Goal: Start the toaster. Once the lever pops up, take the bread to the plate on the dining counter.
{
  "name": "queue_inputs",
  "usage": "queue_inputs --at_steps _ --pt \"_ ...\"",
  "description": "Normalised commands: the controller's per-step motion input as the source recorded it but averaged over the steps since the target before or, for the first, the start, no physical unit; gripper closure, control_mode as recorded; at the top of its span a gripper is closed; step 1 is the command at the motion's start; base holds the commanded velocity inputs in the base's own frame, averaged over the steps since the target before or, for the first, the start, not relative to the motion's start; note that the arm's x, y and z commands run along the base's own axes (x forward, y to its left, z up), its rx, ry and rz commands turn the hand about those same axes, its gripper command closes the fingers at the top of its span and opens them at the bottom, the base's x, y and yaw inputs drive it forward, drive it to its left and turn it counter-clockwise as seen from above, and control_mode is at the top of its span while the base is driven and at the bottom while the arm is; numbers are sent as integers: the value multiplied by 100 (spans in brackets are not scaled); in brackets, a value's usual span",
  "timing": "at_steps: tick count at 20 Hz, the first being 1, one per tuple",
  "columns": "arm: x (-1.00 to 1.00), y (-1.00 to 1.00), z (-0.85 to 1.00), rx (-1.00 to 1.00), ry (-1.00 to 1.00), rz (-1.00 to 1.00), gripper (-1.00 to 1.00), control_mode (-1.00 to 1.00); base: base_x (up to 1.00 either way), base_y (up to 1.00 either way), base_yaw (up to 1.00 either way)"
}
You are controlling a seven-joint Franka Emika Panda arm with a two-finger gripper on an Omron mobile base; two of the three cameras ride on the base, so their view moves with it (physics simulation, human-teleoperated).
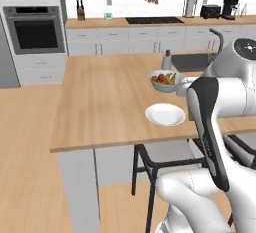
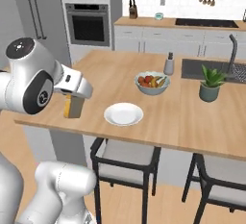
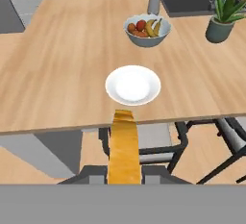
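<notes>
Dining counter: the big wooden island (image 3: 57, 59) fills the upper half of the hand view; I face its near edge because the drop-off spot sits close to that side.
Wall counter: along the top of the left base view, with the black toaster (image 1: 210, 11) at upper right, well apart from me; by my reading its part of the job is over.
Stools: dark-framed seats (image 2: 126, 163) tucked under the island edge, low in the right base view; I judge they are worth clearing on the approach.
Fruit bowl: grey bowl (image 3: 147, 30) in the upper middle of the hand view, beyond the target; not where the slice goes.
Plate: white, bare plate (image 3: 132, 84) at the centre of the hand view, near the island's front edge, lined up ahead of the slice.
Bread: the slice (image 3: 124, 146) stands edge-on at bottom centre of the hand view, short of the island edge, not yet over the plate.
Gripper: my gripper (image 3: 124, 174) is clamped on the bread, pinching its flat faces so it hangs steady for carrying.
</notes>
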Motion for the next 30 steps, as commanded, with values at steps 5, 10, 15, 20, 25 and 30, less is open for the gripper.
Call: queue_inputs --at_steps 5,10,15,20,25,30 --pt "33 -2 -14 1 1 -6 100 -100 58 23 -19" --pt "75 -51 -64 9 0 5 100 -100 0 0 0" --pt "75 -61 -79 13 0 28 100 -100 0 0 0" --pt "96 -21 -76 11 1 29 100 -100 0 0 0" --pt "100 0 -76 8 8 20 100 -100 0 0 0" --pt "80 0 -65 9 10 12 100 -100 0 0 0"
